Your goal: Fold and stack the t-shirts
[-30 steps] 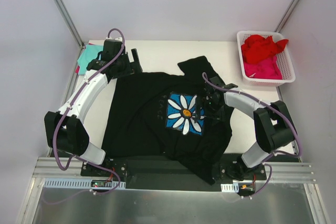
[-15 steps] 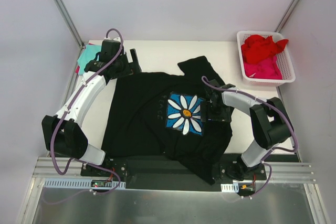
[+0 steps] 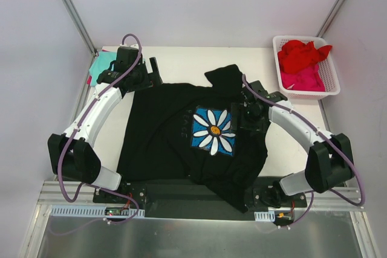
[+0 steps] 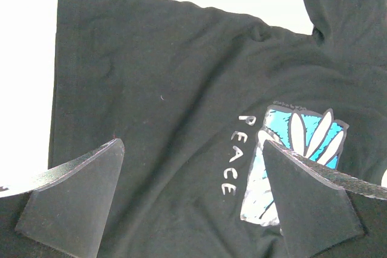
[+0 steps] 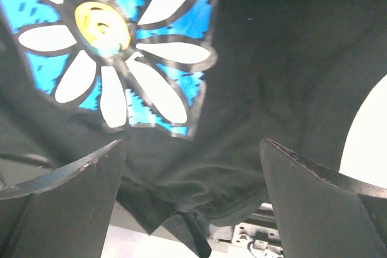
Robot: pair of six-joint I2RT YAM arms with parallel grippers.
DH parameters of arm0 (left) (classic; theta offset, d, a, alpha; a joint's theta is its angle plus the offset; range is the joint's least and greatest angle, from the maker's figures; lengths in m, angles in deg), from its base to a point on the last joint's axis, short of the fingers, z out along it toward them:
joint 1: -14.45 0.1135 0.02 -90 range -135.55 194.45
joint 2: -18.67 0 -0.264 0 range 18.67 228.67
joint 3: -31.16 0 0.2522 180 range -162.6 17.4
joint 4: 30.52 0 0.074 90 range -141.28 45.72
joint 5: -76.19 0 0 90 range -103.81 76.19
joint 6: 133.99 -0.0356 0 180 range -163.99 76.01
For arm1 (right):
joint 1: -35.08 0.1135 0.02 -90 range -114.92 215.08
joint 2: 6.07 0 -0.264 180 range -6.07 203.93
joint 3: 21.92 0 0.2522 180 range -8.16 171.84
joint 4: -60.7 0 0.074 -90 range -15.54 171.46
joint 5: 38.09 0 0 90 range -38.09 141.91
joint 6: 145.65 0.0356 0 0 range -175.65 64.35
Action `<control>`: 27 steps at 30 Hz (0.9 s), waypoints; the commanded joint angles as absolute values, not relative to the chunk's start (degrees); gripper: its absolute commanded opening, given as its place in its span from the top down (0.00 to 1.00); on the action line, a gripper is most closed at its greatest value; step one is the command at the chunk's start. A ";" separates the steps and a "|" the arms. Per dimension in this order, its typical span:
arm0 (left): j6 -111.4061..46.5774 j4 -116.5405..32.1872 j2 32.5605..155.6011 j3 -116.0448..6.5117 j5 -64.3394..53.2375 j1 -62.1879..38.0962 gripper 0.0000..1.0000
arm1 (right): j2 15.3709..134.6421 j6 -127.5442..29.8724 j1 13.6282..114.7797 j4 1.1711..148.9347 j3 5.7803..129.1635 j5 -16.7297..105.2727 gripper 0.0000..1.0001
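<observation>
A large black t-shirt (image 3: 163, 131) with a white-and-blue flower print (image 3: 213, 131) lies spread over the middle of the table. One of its sleeves hangs over the near edge. My left gripper (image 3: 153, 72) hovers open at the shirt's far left corner; in the left wrist view the open gripper (image 4: 192, 144) has black cloth (image 4: 151, 77), the word PEACE and part of the flower print below it. My right gripper (image 3: 248, 117) hovers open over the shirt's right side, just right of the print. The right wrist view shows the gripper (image 5: 192, 144) open above bunched black cloth (image 5: 266, 58). Nothing is held.
A teal t-shirt (image 3: 97, 68) lies at the far left corner beside the left arm. A white slotted basket (image 3: 331, 83) at the far right holds a red shirt (image 3: 301, 52) and a pink one (image 3: 302, 80). A metal rail (image 3: 199, 194) runs along the near edge.
The right arm's elbow has swung out to the right, and its gripper has shifted slightly farther and rightward over the shirt. The left arm has barely moved.
</observation>
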State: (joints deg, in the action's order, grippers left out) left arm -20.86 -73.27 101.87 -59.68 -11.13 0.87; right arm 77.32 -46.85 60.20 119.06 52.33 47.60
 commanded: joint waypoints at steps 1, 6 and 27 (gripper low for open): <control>-20.79 -73.28 100.15 -59.59 -10.91 0.39 0.01 | 76.98 -46.33 58.46 114.13 49.77 38.04 0.04; -21.05 -73.37 100.32 -59.33 -11.09 0.39 0.01 | 83.21 -47.73 56.17 107.42 46.68 33.02 0.04; -21.67 -73.81 99.53 -58.18 -12.49 0.39 0.01 | 90.17 -54.33 49.06 116.73 48.35 51.46 0.04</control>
State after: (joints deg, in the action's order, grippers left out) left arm -20.88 -73.75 101.87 -58.54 -11.35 0.87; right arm 89.80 -51.03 51.00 112.48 49.07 39.53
